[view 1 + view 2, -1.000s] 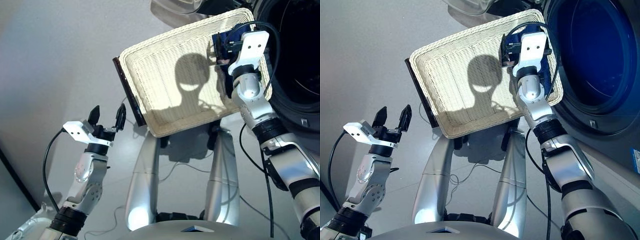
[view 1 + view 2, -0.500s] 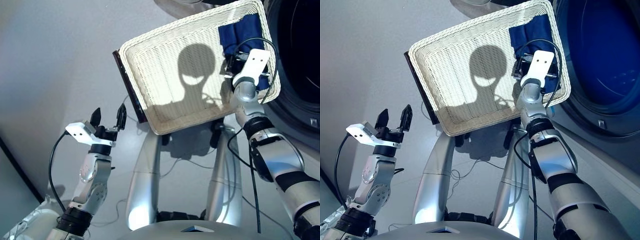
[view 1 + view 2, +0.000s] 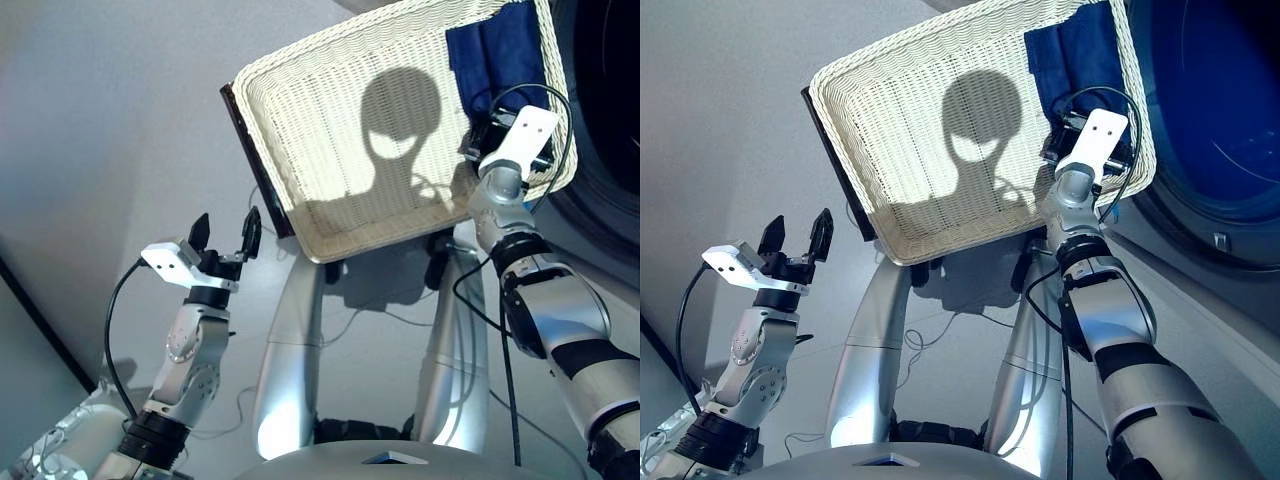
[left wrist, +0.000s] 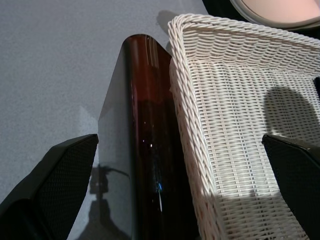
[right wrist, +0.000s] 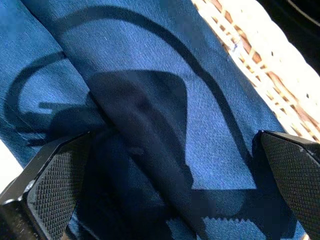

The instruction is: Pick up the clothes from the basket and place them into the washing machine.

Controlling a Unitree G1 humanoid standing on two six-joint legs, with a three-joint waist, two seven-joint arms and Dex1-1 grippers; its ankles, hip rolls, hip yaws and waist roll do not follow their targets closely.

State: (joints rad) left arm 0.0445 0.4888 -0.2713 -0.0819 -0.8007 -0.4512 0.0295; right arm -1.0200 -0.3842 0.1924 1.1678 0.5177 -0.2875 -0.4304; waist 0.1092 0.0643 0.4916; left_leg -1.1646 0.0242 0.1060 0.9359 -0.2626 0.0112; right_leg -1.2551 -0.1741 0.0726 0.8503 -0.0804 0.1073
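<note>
Now the right gripper [image 5: 165,200], over the last second drawn back from the far end of the basket [image 3: 330,150], hovers with fingers spread wide and empty over the navy blue cloth [image 3: 497,50] lying in the corner nearest the washing machine [image 3: 1220,120]; judged, the grasp is imminent. Only the right wrist view shows the cloth's folds between the pads. Left gripper [image 3: 226,232] open, empty, facing the basket's dark bar [image 4: 150,150]

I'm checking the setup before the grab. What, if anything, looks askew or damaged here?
Nothing stands out. The navy cloth lies folded in the basket corner nearest the washing machine; the weave looks intact. Right gripper hovers open above the cloth.
</note>
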